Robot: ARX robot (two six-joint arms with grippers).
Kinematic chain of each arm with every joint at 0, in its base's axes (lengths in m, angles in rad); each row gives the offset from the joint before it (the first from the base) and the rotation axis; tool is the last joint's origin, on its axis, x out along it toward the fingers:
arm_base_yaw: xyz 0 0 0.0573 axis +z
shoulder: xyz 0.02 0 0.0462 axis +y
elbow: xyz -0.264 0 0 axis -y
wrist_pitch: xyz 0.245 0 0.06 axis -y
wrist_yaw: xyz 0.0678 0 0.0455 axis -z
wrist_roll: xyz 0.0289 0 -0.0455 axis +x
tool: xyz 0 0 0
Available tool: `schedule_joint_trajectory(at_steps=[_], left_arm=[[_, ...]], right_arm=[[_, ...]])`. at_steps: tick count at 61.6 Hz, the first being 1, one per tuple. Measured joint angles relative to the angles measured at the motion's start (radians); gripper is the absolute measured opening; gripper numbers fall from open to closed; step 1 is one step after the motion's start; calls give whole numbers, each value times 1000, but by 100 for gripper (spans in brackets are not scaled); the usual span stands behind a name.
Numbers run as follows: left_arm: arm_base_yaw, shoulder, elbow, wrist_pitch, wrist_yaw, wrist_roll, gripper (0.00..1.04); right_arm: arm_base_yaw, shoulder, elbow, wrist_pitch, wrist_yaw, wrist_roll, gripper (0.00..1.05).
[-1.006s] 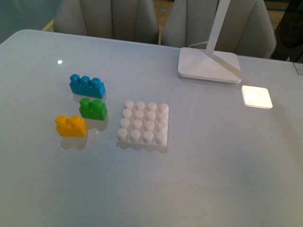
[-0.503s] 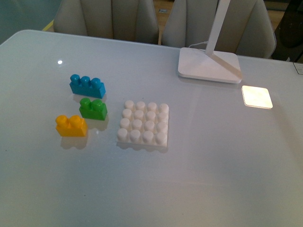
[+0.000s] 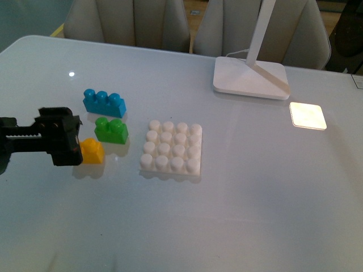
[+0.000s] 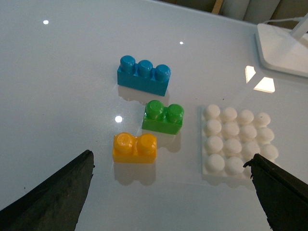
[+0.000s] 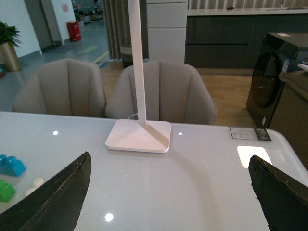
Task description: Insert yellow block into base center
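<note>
Left of the base, by its near edge: yellow block, studs up, long axis along that edge, one short end toward the base. Over it, untouching, left gripper spread wide, empty. Farther back, green brick, then blue brick. Right gripper likewise wide, empty.

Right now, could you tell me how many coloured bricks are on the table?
3: blue brick farthest back, green brick before it, yellow block nearest, partly behind the left gripper in the front view.
</note>
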Motion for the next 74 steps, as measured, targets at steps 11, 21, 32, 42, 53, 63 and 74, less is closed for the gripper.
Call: schedule_joint_trajectory(at_steps=[11, 21, 32, 42, 53, 63, 74], left_arm=[[47, 216, 75, 86, 24, 105, 97], [71, 352, 149, 98, 34, 141, 97], [43, 411, 204, 71, 34, 113, 97], [-5, 451, 240, 65, 35, 69, 97], [-19, 498, 285, 50, 36, 61, 97], [-13, 522, 333, 27, 36, 65, 97], [17, 535, 379, 12, 37, 91, 97]], right_arm=[[0, 0, 0, 0, 0, 0, 96], [0, 0, 0, 0, 0, 0, 96], [0, 0, 0, 0, 0, 0, 96], [0, 0, 0, 0, 0, 0, 96], [0, 0, 0, 0, 0, 0, 96], [0, 0, 0, 0, 0, 0, 96], [0, 0, 0, 0, 0, 0, 96]])
